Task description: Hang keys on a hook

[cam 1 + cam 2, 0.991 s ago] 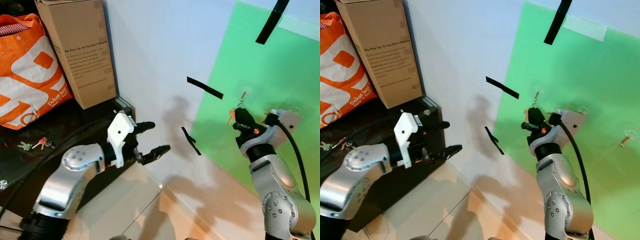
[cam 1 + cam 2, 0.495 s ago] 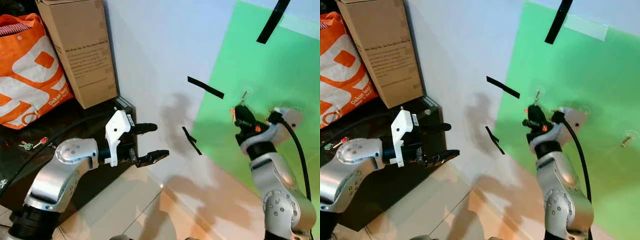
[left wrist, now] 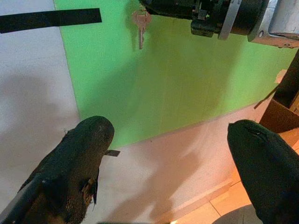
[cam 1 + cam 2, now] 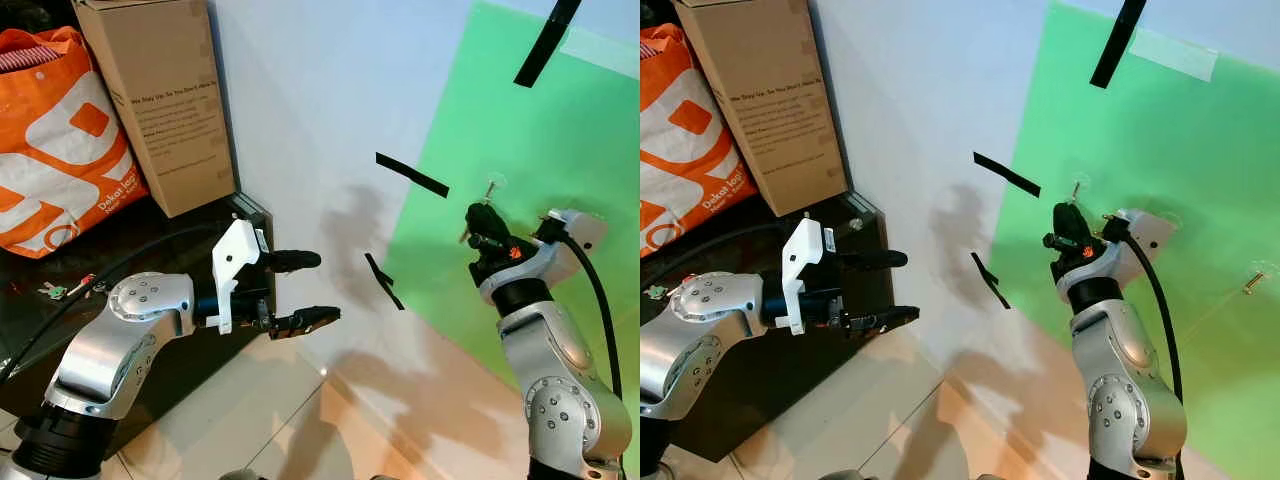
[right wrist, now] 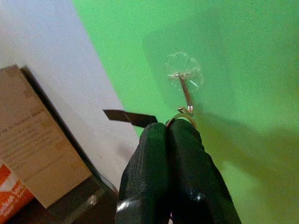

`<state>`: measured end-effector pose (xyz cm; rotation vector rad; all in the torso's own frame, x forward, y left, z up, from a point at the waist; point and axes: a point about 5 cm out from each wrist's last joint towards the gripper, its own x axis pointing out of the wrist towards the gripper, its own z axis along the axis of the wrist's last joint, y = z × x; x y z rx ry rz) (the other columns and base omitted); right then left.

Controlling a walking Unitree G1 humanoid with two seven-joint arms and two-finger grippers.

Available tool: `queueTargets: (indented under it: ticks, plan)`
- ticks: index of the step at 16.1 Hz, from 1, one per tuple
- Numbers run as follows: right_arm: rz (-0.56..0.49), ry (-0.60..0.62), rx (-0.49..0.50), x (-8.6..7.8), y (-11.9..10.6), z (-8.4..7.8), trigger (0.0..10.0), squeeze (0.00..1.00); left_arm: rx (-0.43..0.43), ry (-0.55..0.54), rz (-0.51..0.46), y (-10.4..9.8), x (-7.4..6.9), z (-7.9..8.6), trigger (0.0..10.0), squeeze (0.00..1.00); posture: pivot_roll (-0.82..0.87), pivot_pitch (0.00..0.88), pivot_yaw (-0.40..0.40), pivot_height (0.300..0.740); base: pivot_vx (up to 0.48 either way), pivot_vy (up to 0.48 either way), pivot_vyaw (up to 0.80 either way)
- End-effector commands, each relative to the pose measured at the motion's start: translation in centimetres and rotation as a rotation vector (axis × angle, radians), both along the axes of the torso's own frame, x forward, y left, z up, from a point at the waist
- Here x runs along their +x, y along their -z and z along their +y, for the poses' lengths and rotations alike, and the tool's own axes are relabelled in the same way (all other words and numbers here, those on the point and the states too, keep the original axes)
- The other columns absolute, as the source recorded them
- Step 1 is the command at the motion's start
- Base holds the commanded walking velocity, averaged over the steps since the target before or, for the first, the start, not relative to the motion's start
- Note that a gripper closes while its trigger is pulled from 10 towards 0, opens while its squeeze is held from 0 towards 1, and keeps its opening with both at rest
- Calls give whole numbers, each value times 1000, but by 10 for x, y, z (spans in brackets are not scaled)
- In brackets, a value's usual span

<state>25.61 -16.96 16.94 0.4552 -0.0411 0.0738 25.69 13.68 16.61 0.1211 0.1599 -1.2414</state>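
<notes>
While my right gripper (image 5: 169,135) pinches the small metal key ring (image 5: 181,118) up against the clear hook (image 5: 186,88) on the big green wall sheet (image 4: 540,130), my left gripper (image 4: 310,290) waits low with fingers wide apart.

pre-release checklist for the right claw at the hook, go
1. Right claw shut on the key ring: ok, fingers pressed together with the ring at their tips.
2. Ring over the hook: cannot tell; the ring touches the hook's lower curl, but whether it is threaded on is hidden.
3. Hook seated on the green sheet: ok, its clear base sits flat against it.
4. Key hanging free: ok, it dangles below the claw against the sheet.
5. Left claw out of the way: ok, open and held well to the left, near the cabinet.
6. Spare keys undisturbed: ok, lying on the cabinet.
</notes>
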Motion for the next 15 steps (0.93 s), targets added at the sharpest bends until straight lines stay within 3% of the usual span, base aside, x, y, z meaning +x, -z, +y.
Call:
queueTargets:
  ticks: [1, 7, 15]
  plan:
    - [15, -18, -20, -2, 2, 1, 10000, 0, 11, 21, -19, -5, 1, -2, 10000, 0, -20, 0, -40, 740, 0, 0, 0]
    - [39, -33, -35, -5, 8, 1, 10000, 0, 17, 25, -21, -3, 1, -3, 10000, 0, -21, 0, -38, 740, 0, 0, 0]
    - [-70, -49, 34, -4, -7, -1, 10000, 0, 18, 24, -31, -3, 2, -4, 10000, 0, -18, 0, -42, 740, 0, 0, 0]
